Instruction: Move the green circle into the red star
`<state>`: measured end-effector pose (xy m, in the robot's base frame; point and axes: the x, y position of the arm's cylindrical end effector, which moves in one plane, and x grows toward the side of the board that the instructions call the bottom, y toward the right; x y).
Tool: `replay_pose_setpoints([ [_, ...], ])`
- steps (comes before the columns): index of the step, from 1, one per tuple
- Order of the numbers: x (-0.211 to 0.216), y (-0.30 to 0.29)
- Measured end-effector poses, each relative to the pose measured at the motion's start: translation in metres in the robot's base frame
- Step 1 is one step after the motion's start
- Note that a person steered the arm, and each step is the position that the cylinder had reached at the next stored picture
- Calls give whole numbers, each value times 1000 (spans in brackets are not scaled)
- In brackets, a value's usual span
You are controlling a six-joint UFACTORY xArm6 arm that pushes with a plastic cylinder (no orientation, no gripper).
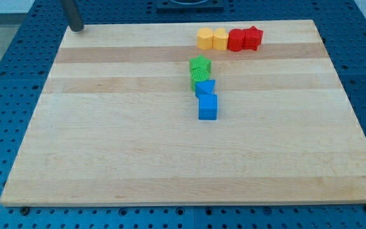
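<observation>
Two green blocks sit in the upper middle of the board, one (pixel 200 64) just above the other (pixel 199 79), and they touch. I cannot tell which one is the circle. The red star (pixel 253 37) is at the right end of a row near the board's top edge, touching another red block (pixel 236 39). My tip (pixel 76 28) rests at the board's top left corner, far to the left of all the blocks and touching none.
Two yellow blocks (pixel 204 38) (pixel 220 39) form the left part of the top row. A blue block (pixel 205 88) touches the lower green block from below, and a blue cube (pixel 208 107) sits under it. The wooden board (pixel 107 146) lies on a blue perforated table.
</observation>
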<state>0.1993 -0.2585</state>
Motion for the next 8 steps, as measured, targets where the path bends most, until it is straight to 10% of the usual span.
replay_pose_setpoints([
  [8, 188, 227],
])
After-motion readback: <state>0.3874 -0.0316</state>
